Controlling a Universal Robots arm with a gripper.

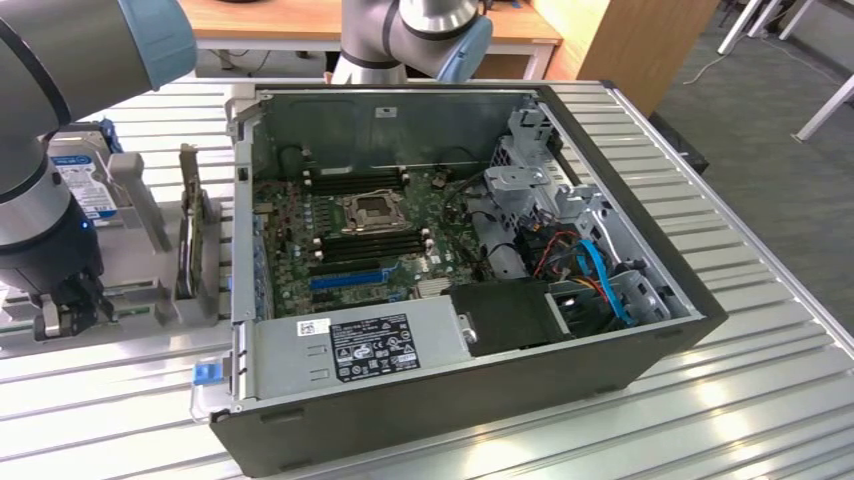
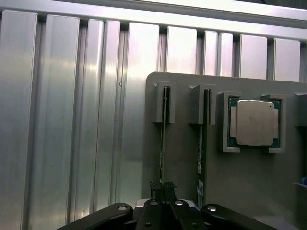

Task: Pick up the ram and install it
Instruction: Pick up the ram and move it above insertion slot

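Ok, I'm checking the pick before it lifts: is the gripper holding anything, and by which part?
The ram at the edge of the grey holder: the jaws are shut on its upper long edge, while it stands in its slot.

Slatted metal table (image 1: pixel 774 400) carries an open computer case (image 1: pixel 467 435) and grey holder (image 2: pixel 249 182).

ram (image 2: pixel 163 139) (image 2: pixel 205 120): 2 | processor (image 2: pixel 254 122): 1 | computer case (image 1: pixel 441 425): 1 | hard drive (image 1: pixel 80 185): 1
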